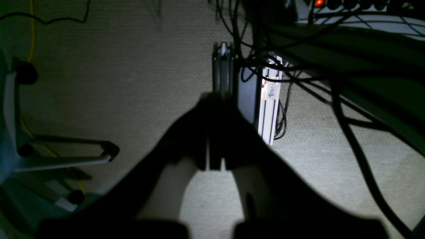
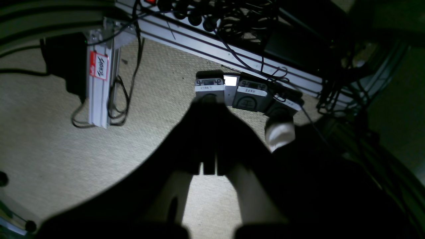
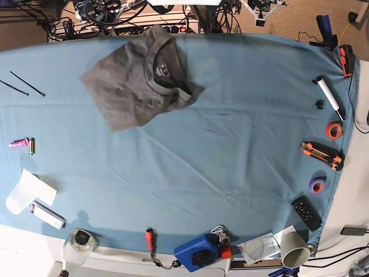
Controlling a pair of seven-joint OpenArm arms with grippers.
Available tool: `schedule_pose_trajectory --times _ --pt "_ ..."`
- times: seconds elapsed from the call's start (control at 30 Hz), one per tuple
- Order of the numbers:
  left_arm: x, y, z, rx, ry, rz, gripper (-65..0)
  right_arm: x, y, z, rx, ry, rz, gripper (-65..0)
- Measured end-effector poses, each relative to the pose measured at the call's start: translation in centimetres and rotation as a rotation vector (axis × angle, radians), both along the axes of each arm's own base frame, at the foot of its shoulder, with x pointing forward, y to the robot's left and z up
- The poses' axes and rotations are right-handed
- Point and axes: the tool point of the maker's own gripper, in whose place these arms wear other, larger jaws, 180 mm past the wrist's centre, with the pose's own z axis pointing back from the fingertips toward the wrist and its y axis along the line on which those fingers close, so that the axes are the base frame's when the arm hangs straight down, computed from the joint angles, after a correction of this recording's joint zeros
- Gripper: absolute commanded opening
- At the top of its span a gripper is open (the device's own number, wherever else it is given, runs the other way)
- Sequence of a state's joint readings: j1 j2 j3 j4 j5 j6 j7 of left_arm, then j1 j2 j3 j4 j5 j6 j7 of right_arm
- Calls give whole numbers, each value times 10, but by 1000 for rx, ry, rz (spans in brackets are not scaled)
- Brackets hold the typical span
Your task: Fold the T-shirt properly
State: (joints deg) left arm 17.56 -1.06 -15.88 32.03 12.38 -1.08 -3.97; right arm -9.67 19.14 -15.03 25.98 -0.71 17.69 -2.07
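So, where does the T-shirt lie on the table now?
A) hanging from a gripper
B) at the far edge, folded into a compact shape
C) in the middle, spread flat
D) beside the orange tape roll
B: the T-shirt lies folded near the far edge of the teal table cloth, collar up.

Broad bare table cloth (image 3: 219, 144) mid-table — T-shirt (image 3: 138, 81) and edge tools flank it.

The T-shirt (image 3: 135, 86) is dark grey with a faint speckled look. It lies on a teal-blue cloth (image 3: 202, 156) over the worktop. Far from the shirt sit an orange tape roll (image 3: 333, 130), a purple tape roll (image 3: 316, 184) and a blue box (image 3: 198, 254).
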Motion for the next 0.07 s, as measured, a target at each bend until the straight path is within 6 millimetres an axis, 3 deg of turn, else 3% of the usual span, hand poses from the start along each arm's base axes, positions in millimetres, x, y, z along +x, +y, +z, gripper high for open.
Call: schedule_pose_trajectory --times 0.07 --pt "0 -1 0 -2 0 1 -650 0 -1 0 -4 0 0 -650"
